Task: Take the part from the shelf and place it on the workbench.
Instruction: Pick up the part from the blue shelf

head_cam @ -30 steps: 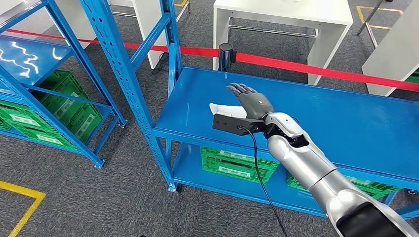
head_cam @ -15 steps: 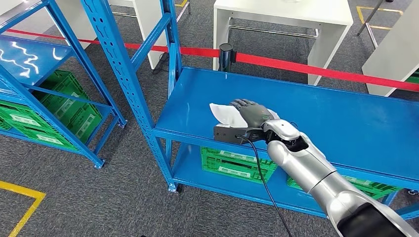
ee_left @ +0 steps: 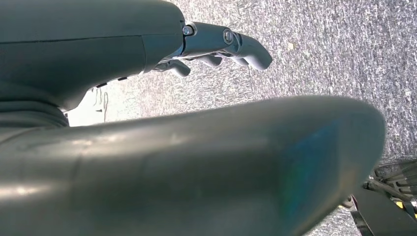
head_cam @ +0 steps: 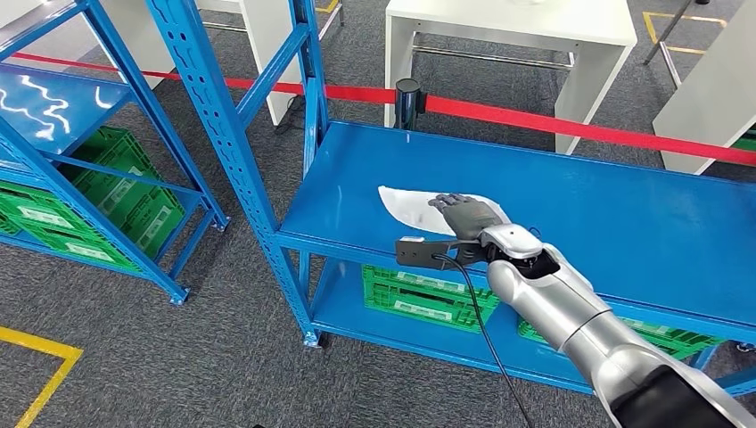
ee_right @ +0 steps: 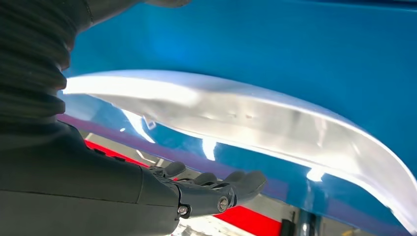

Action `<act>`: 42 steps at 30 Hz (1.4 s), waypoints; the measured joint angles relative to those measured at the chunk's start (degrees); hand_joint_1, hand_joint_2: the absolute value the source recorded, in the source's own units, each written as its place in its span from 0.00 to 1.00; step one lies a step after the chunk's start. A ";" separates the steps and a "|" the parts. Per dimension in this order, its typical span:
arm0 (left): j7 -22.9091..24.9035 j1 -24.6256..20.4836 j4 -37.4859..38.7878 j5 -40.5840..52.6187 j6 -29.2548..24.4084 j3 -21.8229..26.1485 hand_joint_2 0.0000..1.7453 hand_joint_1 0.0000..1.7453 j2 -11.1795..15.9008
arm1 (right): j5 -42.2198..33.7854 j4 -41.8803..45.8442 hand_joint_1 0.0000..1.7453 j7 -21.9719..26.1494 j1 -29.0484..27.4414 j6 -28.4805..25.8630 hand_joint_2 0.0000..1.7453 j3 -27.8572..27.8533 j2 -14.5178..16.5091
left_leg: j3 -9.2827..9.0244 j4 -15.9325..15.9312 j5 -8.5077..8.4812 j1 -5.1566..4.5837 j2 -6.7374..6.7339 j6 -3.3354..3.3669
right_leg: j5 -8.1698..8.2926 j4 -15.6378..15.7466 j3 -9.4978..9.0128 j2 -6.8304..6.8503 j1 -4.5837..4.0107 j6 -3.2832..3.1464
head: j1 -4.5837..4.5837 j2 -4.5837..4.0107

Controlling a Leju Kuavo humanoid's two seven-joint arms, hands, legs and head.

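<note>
Part [head_cam: 412, 204] first: it is a thin, shiny white piece lying flat near the front edge of the blue shelf [head_cam: 624, 214], and my right hand [head_cam: 465, 214] sits over the end of it nearest me. In the head view the dark fingers lie across the top of the white surface, palm down. In the right wrist view the fingers [ee_right: 216, 189] are only slightly curled and sit apart from the pale curved edge of the part [ee_right: 255, 118], so I cannot tell whether the hand has any hold on it or merely rests there. A black box [head_cam: 421, 253] on the wrist sticks out past the shelf's front lip, with a black cable [head_cam: 481, 330] hanging from it. My left hand [ee_left: 216, 46] hangs over grey carpet [ee_left: 334, 54], fingers loosely curled with nothing in them.

Under the shelf sit green crates [head_cam: 428, 299]. A red barrier tape [head_cam: 571, 127] runs behind the shelf, with white tables [head_cam: 508, 36] beyond it, and a second blue rack [head_cam: 98, 116] with more green crates stands off to the left.
</note>
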State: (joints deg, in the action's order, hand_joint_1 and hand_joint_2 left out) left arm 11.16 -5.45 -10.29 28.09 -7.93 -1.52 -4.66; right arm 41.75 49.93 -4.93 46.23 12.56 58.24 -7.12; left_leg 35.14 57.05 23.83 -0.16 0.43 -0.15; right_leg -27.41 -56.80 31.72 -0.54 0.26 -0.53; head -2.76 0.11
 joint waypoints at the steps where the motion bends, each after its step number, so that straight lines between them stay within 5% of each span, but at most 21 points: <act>1: 0.04 0.00 0.00 0.04 0.00 0.02 0.00 0.00 0.00 | 0.18 -0.19 0.00 -0.14 0.01 0.04 1.00 0.16 -0.07 | 0.00 0.00 0.00 0.00 0.00 0.00 | 0.00 0.00 0.00 0.00 0.00 0.00 | 0.00 0.00; 16: 0.42 -0.03 0.00 0.11 0.00 0.08 0.00 0.00 0.00 | 1.94 -1.95 0.00 -2.10 0.54 0.47 1.00 1.73 -0.64 | -0.03 0.00 0.00 0.00 0.00 0.00 | 0.00 0.00 -0.02 0.00 0.00 0.00 | -0.01 0.00; 20: 0.39 -0.01 0.00 0.13 -0.01 0.23 0.00 0.00 0.00 | 3.30 -2.91 0.95 -3.37 0.69 -0.80 1.00 2.17 -1.00 | -0.03 0.00 0.00 0.00 0.00 0.00 | 0.00 0.00 -0.04 0.00 0.00 0.00 | 0.01 0.00; 21: 0.35 0.00 0.00 0.13 -0.02 0.33 0.00 0.00 0.00 | 3.65 -3.21 1.00 -3.70 0.69 -1.32 1.00 2.23 -1.04 | -0.03 0.00 0.00 0.00 0.00 0.00 | 0.00 0.00 -0.04 0.00 0.00 0.00 | 0.01 0.00; 42: -0.99 0.51 0.00 0.01 -0.14 1.50 0.00 0.00 -0.03 | 5.56 -5.85 1.00 -4.54 1.11 -4.58 1.00 2.28 -0.93 | -0.15 0.00 0.01 0.00 0.06 0.00 | -0.02 0.00 -0.20 0.09 0.00 -0.01 | -0.01 0.00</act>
State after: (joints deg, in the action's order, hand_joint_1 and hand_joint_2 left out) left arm 10.17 -4.95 -10.29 28.10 -8.08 -0.02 -4.69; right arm 47.30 44.08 -9.47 47.34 7.98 60.52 -8.05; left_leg 34.99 57.05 23.83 -0.16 0.49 -0.15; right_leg -27.43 -56.79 31.52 -0.44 0.25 -0.54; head -2.76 0.11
